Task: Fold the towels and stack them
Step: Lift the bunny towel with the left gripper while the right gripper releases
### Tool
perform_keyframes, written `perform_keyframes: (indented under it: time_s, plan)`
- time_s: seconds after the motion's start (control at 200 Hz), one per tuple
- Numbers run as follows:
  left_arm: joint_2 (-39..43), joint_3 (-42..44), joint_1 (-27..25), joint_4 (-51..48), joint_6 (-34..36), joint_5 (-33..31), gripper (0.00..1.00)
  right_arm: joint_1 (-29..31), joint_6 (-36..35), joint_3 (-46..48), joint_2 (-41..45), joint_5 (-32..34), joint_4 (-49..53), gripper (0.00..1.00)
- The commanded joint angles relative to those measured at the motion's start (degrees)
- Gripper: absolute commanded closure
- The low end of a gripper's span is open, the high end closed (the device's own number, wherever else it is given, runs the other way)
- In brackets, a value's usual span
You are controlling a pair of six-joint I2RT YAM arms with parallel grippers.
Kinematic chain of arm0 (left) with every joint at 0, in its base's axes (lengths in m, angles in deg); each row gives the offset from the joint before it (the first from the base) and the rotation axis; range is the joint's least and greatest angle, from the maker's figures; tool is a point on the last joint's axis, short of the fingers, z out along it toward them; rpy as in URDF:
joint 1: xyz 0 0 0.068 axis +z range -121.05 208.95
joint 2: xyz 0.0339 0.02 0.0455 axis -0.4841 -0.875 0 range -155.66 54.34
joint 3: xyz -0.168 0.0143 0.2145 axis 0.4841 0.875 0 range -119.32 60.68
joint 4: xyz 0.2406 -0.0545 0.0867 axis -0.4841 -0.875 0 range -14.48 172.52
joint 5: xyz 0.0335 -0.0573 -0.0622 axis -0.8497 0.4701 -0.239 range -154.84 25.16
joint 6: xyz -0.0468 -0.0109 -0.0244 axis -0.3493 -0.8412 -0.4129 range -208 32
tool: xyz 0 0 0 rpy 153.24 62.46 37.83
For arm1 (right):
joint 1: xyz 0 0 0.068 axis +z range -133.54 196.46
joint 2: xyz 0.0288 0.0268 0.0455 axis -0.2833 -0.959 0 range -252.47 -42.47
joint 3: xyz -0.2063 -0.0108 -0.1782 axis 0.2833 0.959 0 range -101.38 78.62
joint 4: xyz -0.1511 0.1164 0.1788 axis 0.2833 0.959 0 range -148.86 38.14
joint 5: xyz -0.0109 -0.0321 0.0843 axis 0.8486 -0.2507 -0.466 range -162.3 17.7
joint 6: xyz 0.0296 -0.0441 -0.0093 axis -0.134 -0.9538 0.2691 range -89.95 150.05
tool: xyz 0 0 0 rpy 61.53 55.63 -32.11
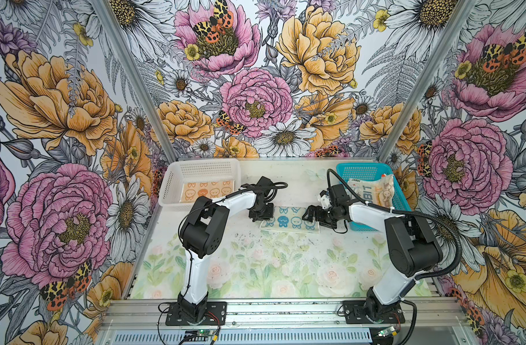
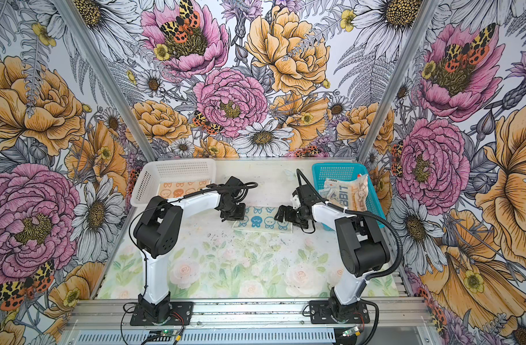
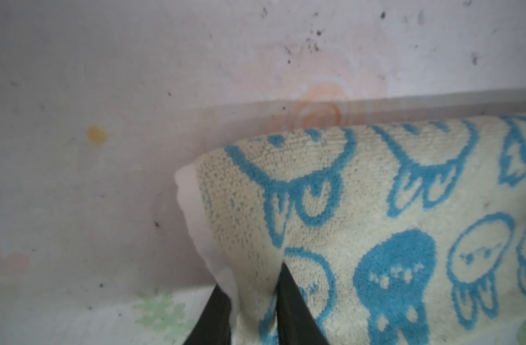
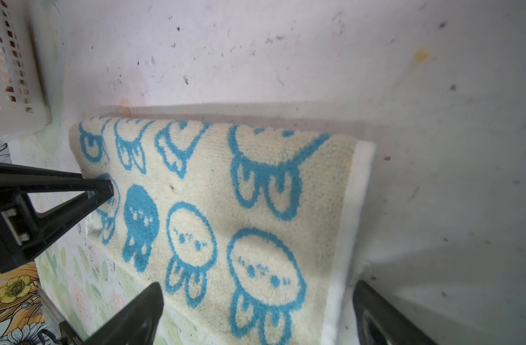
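Left gripper (image 3: 251,279): narrow, its two black fingers (image 3: 287,298) pinching the white-edged end of the cream-and-blue towel (image 3: 360,209). You see cloth pressed between them in the left wrist view.

Right gripper (image 4: 255,285): spread wide, with the towel's other end and its white hem showing between the fingers. You cannot tell whether either finger touches the cloth.

Cream-and-blue towel: folded into a long strip with the bunny faces up. It lies on the table (image 1: 255,268) a little past centre toward 12 o'clock, its long side running from 9 to 3. In both top views you find it between the two grippers, the left gripper at its 9 o'clock end and the right gripper at its 3 o'clock end.

White basket (image 1: 166,191): at 10 o'clock on the table, in the far corner. Contents: one orange towel (image 1: 208,191), laid flat with bunny faces up.

Teal basket (image 1: 343,171): at 2 o'clock, partly behind the right arm. Contents: crumpled towels (image 1: 372,191), cream with blue letters and peach print, heaped loosely and rising above the rim.

Table: pale floral print, speckled with dark marks around the centre.
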Motion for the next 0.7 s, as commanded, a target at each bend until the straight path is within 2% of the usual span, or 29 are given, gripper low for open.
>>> perform_keyframes:
  time_s: [0.0, 0.1, 0.24, 0.415, 0.696]
  plan:
    - [-3.6, 0.0, -0.9, -3.6, 0.6, -2.0, 0.84, 0.6, 0.8, 0.8, -1.2, -0.9, -1.8, 0.01]
    - [-3.4, -2.8, -0.6, -6.7, 2.1, -4.4, 1.00, 0.5, 0.6, 0.5, -0.9, -1.1, -1.9, 0.01]
    - [-3.0, -10.0, 1.4, -13.8, 4.9, -8.5, 1.00, 0.5, -0.3, -1.7, -1.5, -1.9, -1.8, 0.01]
    - [-2.2, -21.1, 3.6, -24.0, 8.6, -17.4, 1.00, 0.8, -1.0, -6.3, -3.2, -2.4, -1.8, 0.01]
    - [-1.6, -34.9, 7.7, -32.9, 12.2, -23.2, 1.00, 2.1, -0.6, -16.4, -8.2, -4.5, -1.7, 0.01]
